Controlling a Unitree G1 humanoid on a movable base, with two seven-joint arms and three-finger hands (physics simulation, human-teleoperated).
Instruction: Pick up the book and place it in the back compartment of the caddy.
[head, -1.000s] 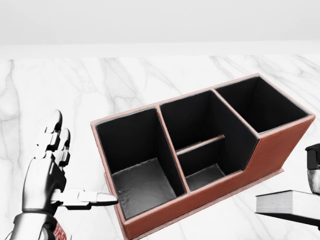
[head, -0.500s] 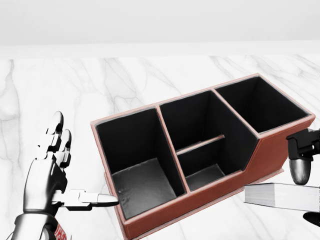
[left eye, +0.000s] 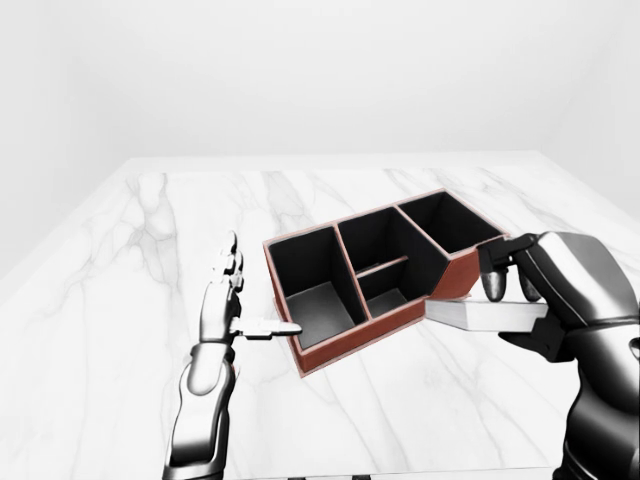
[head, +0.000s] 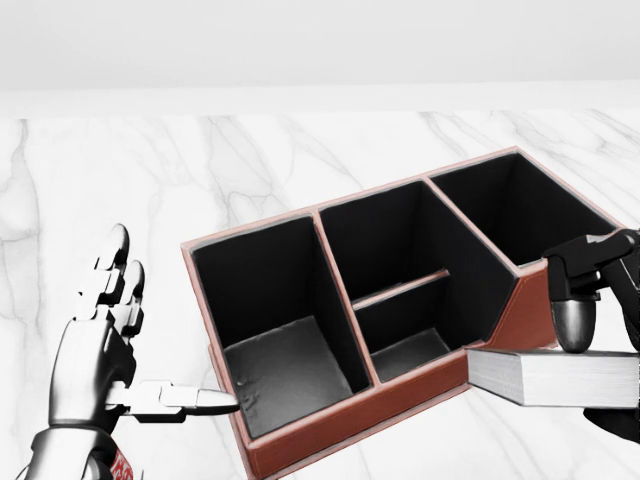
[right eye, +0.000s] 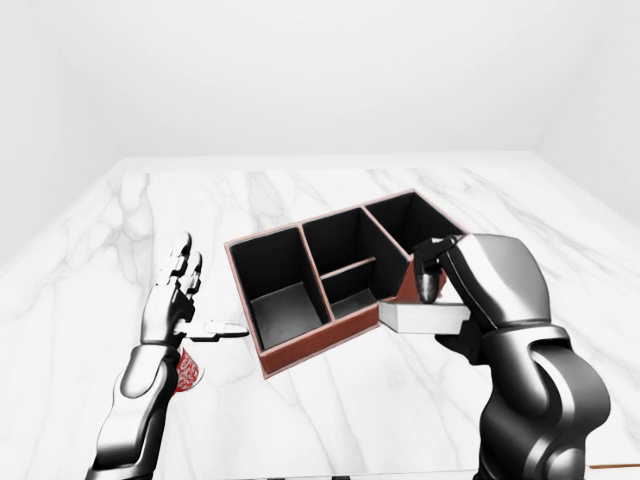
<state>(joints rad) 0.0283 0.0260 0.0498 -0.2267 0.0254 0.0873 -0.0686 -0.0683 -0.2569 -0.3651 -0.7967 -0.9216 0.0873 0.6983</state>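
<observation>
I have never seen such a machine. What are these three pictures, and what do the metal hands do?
These are simulator renders from three cameras on a humanoid robot's head, all looking over its own arms. On a white marble table stands a brown caddy with black compartments. The left robot hand hangs open beside the caddy, apart from it. The right robot hand grips a book with a pale page edge, held flat above the table at the caddy's right end in the head view. The book is not yet in any compartment.

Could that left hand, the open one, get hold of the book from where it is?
Probably not. The left hand stands open at the caddy's left end, while the book sits in the right hand beyond its other end, with the caddy between.
</observation>
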